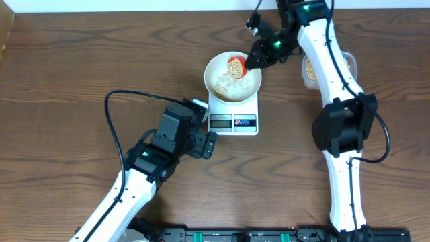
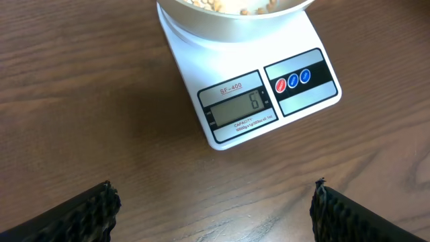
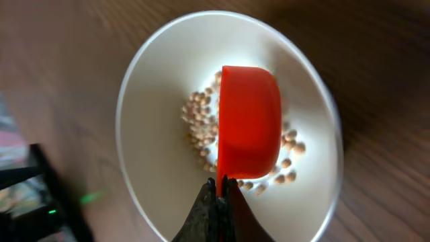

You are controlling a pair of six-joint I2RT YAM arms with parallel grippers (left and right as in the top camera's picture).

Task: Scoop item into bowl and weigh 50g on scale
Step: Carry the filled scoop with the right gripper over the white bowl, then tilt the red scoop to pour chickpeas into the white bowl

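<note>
Right gripper [image 3: 220,193] clamps red scoop [image 3: 250,121] over pale round beans [image 3: 200,124] in the white bowl [image 3: 151,168]; left gripper [image 2: 215,191] apart.

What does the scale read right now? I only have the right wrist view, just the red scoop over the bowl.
Observer: In the left wrist view the scale shows 6 on its display.
Operator: Where is the left end effector?
Observer: The left end effector hangs open over bare table in front of the scale, touching nothing.
Operator: Any more beans to draw on?
Observer: Yes. Overhead, a clear tub holding beans sits right of the bowl.
</note>
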